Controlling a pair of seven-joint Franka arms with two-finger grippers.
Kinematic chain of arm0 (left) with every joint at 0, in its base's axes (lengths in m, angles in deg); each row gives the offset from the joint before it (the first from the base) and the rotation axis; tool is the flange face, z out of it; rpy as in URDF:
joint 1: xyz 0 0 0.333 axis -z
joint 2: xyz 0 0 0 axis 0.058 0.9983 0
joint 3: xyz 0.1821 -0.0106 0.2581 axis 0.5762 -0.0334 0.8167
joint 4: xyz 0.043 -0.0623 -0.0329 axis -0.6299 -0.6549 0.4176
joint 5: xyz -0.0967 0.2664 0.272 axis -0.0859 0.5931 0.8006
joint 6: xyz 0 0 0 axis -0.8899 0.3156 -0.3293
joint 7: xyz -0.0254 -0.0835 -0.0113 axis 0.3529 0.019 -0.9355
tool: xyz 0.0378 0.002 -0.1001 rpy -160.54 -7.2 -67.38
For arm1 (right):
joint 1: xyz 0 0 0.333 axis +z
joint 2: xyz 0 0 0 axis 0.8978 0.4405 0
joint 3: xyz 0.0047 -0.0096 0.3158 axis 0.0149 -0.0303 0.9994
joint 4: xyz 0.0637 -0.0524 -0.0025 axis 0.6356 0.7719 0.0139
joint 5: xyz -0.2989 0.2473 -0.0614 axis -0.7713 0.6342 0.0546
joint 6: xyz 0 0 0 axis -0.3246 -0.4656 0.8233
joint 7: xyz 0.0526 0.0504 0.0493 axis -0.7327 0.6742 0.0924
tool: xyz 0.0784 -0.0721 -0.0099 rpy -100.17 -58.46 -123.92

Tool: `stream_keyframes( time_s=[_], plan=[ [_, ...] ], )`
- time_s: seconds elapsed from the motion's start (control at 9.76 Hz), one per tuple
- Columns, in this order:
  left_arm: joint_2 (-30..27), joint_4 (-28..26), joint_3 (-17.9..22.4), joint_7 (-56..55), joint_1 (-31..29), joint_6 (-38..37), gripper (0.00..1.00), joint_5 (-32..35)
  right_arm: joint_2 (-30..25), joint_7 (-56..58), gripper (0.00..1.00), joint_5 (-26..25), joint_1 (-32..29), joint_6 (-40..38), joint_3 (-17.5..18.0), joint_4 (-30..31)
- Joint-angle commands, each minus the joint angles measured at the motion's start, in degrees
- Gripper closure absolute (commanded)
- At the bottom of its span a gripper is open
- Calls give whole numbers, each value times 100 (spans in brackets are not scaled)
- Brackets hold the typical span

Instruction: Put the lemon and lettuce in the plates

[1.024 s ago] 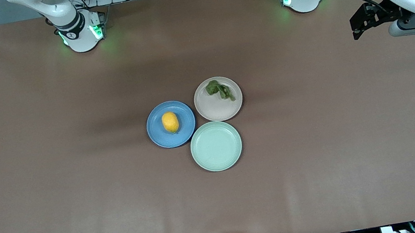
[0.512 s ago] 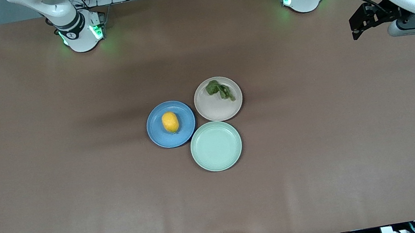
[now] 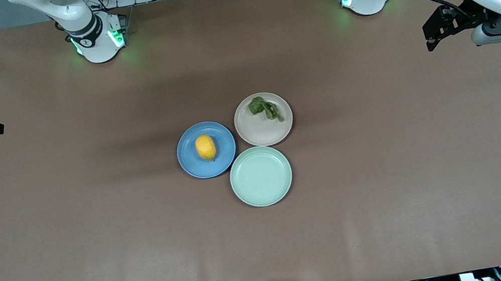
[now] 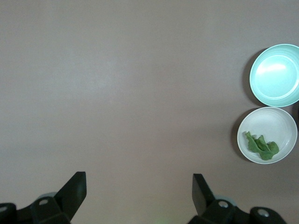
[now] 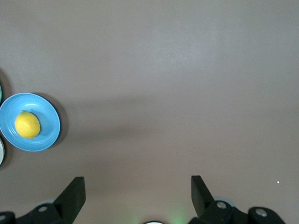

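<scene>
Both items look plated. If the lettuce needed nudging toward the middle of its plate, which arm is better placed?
Left, probably. The lettuce lies in the beige plate, the plate toward the left arm's end. The left gripper is open and holds nothing.

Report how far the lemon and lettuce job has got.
Done: the lemon lies in the blue plate, the lettuce in the beige plate. In hand: nothing; the left claw and right claw hang open and empty over bare table near its ends. Left: nothing visible.
</scene>
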Motion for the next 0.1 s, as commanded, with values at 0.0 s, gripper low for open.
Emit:
stream_keyframes(
  time_s=[0.0],
  plan=[
    [26,78,-12,-133,5,3,0,43,110,-16,0,-105,82,70,-58,-203]
  ],
)
